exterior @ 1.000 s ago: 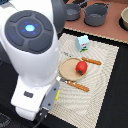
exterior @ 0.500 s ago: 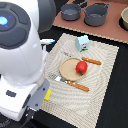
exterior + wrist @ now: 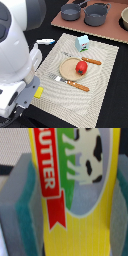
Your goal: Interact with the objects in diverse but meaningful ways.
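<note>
The wrist view is almost filled by the flat yellow box [image 3: 75, 198], with a red ribbon that says BUTTER and a black-and-white cow on it. Grey and green pads [image 3: 22, 203] sit tight against its long edges, so the jaws look closed on the box, squeezing it from both sides. In the exterior view the big white arm hides most of this, and only a little yellow corner of the box [image 3: 38, 92] peeks out by the gripper [image 3: 31, 95], at the near corner of the woven mat [image 3: 100, 75] on the dark bench. I think the box is light and stiff, like thin card or plastic, and its shiny sides could slip, so holding it by the two long edges near the middle seems best. The red tomato [image 3: 81, 66] sits on the round tan plate [image 3: 67, 70] in the middle of the mat and would roll easily. The milk carton [image 3: 82, 43] stands upright beyond the plate. The slim marker lies on the bench just off the mat's left edge, well apart from the box.
</note>
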